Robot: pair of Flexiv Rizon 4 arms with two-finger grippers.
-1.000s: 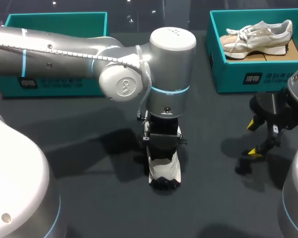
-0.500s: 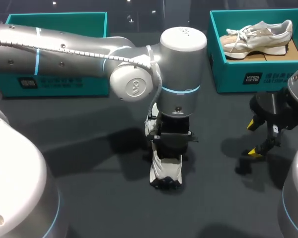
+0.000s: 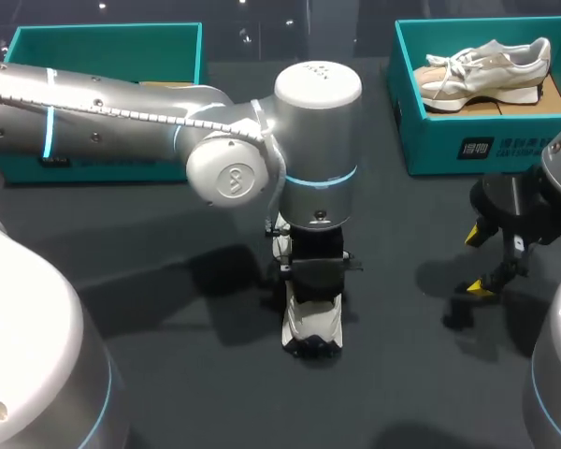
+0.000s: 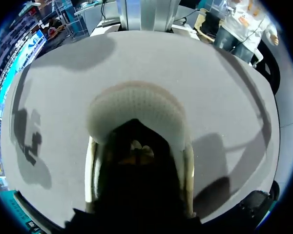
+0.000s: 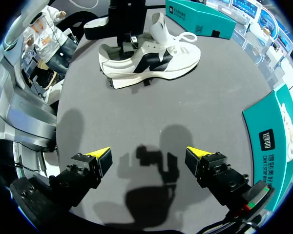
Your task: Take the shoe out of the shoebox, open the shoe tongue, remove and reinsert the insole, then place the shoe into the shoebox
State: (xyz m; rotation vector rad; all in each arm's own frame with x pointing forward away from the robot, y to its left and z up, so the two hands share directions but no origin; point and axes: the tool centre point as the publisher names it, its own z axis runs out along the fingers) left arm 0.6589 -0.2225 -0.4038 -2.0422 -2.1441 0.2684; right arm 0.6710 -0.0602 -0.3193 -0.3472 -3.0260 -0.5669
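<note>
White sneaker (image 3: 310, 327), left claw (image 3: 314, 273) deep in its mouth.
Left grip cannot be told; right claw (image 5: 147, 153) gapes, well apart, so a tug may drag the sneaker.

The left arm (image 3: 103, 131) is showing smooth silver cylinders with rounded caps. Thin light-blue bands are glowing around its joints, and a white ribbed cable (image 3: 168, 117) is running along its length. Small dark screws are dotting the shell, and one round cap is bearing an embossed mark. The right arm (image 3: 556, 365) is wearing the same silver, turning black at the wrist, and the right gripper (image 5: 149, 155) is carrying black fingers with bright yellow tips.
</note>
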